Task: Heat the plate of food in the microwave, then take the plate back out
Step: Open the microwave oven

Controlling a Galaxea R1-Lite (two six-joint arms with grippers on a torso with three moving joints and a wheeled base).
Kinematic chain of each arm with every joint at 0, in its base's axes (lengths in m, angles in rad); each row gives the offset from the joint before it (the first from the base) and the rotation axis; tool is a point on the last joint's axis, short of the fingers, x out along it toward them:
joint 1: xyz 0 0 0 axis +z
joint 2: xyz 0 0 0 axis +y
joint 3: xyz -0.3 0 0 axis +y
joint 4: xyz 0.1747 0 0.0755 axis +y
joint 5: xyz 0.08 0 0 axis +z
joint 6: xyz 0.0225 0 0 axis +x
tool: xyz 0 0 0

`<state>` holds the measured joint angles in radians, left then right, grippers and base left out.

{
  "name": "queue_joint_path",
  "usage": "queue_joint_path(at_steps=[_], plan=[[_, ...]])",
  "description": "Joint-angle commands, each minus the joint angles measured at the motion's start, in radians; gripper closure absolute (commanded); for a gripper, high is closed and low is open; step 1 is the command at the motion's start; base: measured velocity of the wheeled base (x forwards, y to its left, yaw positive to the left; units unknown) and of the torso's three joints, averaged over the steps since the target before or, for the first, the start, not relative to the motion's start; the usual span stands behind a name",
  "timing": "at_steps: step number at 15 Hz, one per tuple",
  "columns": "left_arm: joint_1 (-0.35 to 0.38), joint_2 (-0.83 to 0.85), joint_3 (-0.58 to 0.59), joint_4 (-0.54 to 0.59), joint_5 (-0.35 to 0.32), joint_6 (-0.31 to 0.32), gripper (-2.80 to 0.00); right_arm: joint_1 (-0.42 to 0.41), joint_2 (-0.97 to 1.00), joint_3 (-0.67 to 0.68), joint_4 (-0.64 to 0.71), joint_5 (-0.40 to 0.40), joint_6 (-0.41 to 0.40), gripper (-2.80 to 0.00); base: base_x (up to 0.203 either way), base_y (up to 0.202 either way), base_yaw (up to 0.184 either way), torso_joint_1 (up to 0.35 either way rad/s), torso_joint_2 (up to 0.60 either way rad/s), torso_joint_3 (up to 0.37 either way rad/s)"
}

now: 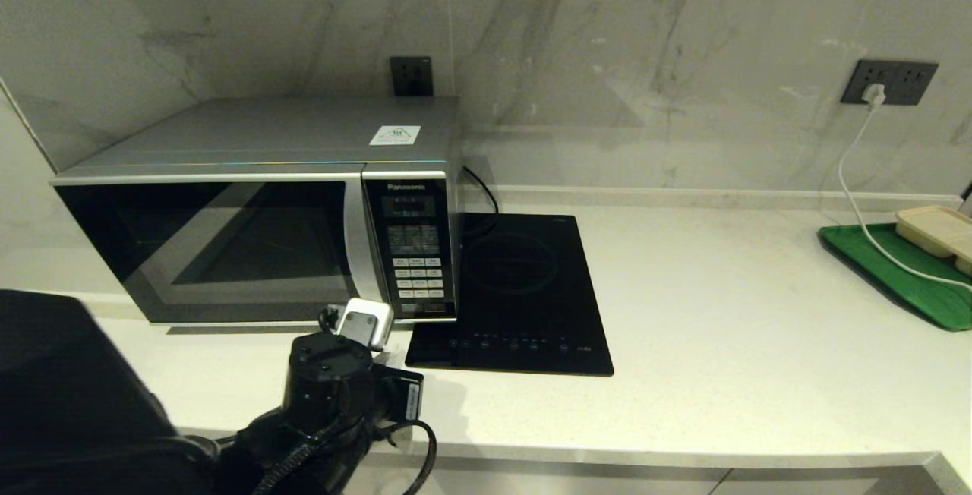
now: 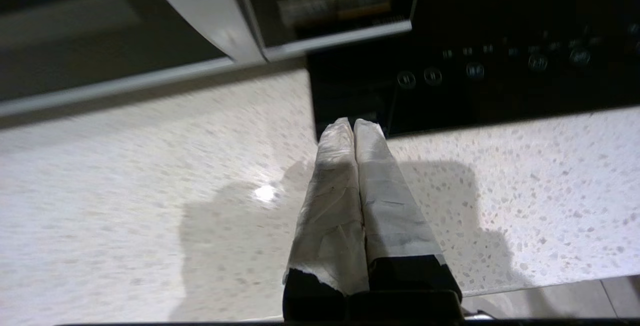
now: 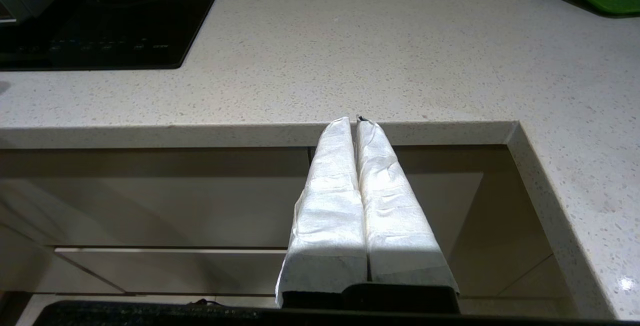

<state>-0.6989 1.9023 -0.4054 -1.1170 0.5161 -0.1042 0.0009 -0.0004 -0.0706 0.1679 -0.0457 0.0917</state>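
Note:
The silver Panasonic microwave stands at the back left of the counter with its dark glass door closed. Nothing can be made out through the glass. The lilac plate of food is out of view in every frame. My left gripper is shut and empty. It hangs low over the counter just in front of the bottom of the keypad, its tips at the cooktop's near left corner. My right gripper, also shut and empty, sits above and in front of the counter's front edge, outside the head view.
A flat black induction cooktop lies right beside the microwave. At the far right a green tray carries a beige compartment tray. A white cable runs over the green tray from the wall socket. Cabinet fronts lie under the counter edge.

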Motion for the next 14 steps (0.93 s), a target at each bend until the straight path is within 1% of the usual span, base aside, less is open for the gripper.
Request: queue_joint_path(at_steps=[1, 3, 5, 7, 8, 9, 11, 12, 13, 14], plan=[[0.012, -0.252, 0.001, 0.110, 0.012, 0.015, 0.00, 0.001, 0.000, 0.000, 0.001, 0.000, 0.000, 0.00, 0.000, 0.000, 0.000, 0.000, 0.00, 0.000], [0.039, -0.462, -0.019, 0.285, 0.016, 0.029, 0.00, 0.000, 0.000, 0.000, 0.001, 0.000, 0.000, 0.00, 0.000, 0.000, 0.000, 0.000, 0.00, 0.000], [0.075, -0.704, -0.064, 0.529, 0.017, 0.041, 0.00, 0.000, 0.000, 0.000, 0.001, 0.000, 0.000, 0.00, 0.000, 0.000, 0.000, 0.000, 0.00, 0.000], [0.106, -0.956, -0.145, 0.859, 0.016, 0.049, 0.00, 0.001, 0.000, 0.000, 0.001, 0.000, 0.000, 0.00, 0.000, 0.000, 0.000, 0.000, 0.00, 0.000], [0.138, -1.056, -0.186, 1.016, 0.015, 0.050, 0.00, 0.001, 0.000, 0.000, 0.001, 0.000, 0.000, 0.00, 0.000, 0.000, 0.000, 0.000, 0.00, 0.000], [0.191, -1.151, -0.221, 1.134, 0.016, 0.053, 0.00, 0.001, 0.000, 0.000, 0.001, 0.000, 0.000, 0.00, 0.000, 0.000, 0.000, 0.000, 0.00, 0.000], [0.345, -1.296, -0.262, 1.296, 0.017, 0.061, 0.00, 0.001, 0.000, 0.000, 0.001, 0.000, 0.000, 0.00, 0.000, 0.000, 0.000, 0.000, 0.00, 0.000], [0.424, -1.346, -0.273, 1.362, 0.015, 0.069, 0.00, 0.001, 0.000, 0.000, 0.001, 0.000, 0.000, 0.00, 0.000, 0.000, 0.000, 0.000, 0.00, 0.000], [0.487, -1.397, -0.279, 1.407, 0.013, 0.077, 0.00, 0.001, 0.000, 0.000, 0.001, 0.000, 0.000, 0.00, 0.000, 0.000, 0.000, 0.000, 0.00, 0.000], [0.517, -1.443, -0.276, 1.427, 0.005, 0.092, 0.00, -0.001, 0.000, 0.000, 0.001, 0.000, 0.000, 0.00, 0.000, 0.000, 0.000, 0.000, 0.00, 0.000]])
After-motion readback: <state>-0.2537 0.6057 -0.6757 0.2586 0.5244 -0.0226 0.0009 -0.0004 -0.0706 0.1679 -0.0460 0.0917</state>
